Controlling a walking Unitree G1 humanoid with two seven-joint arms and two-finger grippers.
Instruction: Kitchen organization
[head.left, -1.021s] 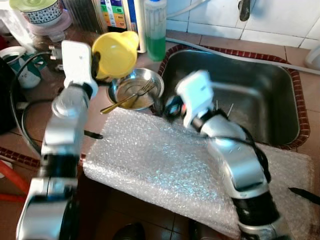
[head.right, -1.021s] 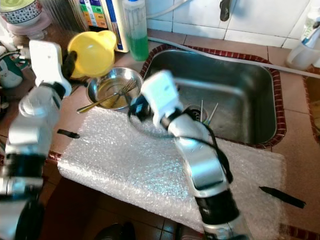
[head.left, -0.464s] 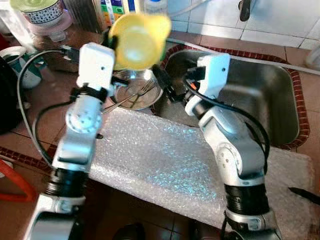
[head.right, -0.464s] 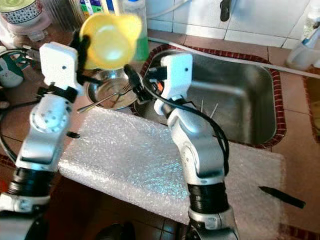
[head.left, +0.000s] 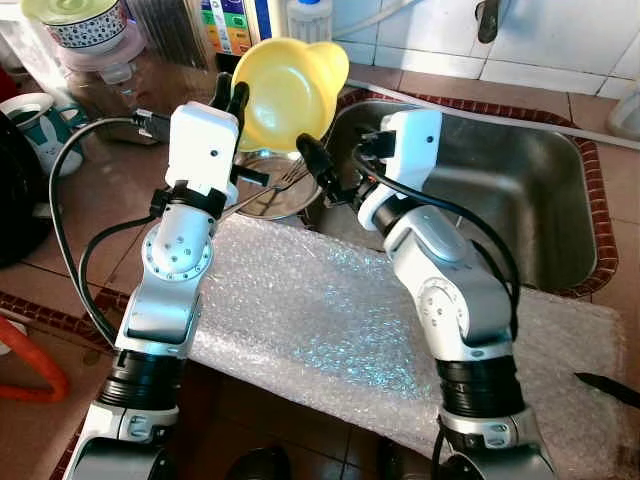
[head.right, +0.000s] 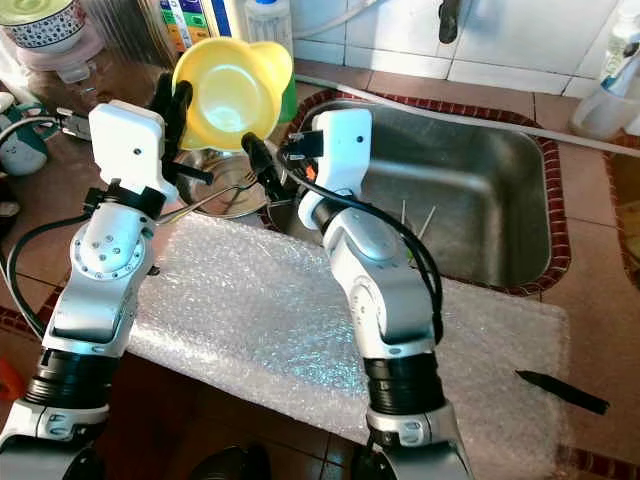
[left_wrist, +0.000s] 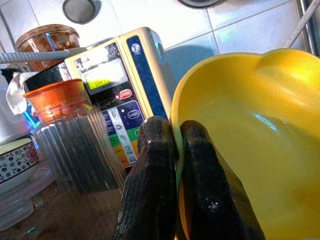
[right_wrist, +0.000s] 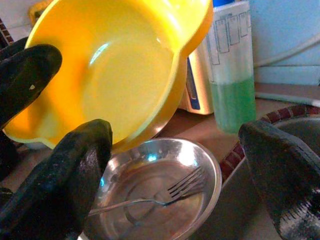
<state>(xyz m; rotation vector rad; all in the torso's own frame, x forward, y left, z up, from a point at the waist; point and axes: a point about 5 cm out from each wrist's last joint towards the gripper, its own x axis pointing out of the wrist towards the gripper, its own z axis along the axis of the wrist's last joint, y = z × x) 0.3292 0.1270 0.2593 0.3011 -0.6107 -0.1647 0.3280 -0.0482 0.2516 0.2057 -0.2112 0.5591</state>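
A yellow plastic bowl (head.left: 288, 88) is held up in the air, tilted with its hollow facing me. My left gripper (left_wrist: 176, 134) is shut on its rim, one finger inside and one outside. Below it a steel bowl (right_wrist: 165, 165) with a fork (right_wrist: 172, 191) in it stands on the counter by the sink. My right gripper (head.left: 322, 172) is open, just right of the yellow bowl and near its lower edge. In the right wrist view one finger (right_wrist: 75, 165) is in front of the yellow bowl's lower rim; the other is well apart.
A steel sink (head.left: 545, 205) lies to the right. Bubble wrap (head.left: 330, 330) covers the counter in front. A green soap bottle (right_wrist: 232, 75), a control box (left_wrist: 125, 85) and a ribbed glass jar (left_wrist: 75, 135) line the back wall. A black utensil (head.left: 608, 388) lies at the far right.
My left arm has raised the yellow bowl and carried it right, above the steel bowl. My right arm has lifted from the sink's edge, and its gripper now reaches to the bowl's lower rim.
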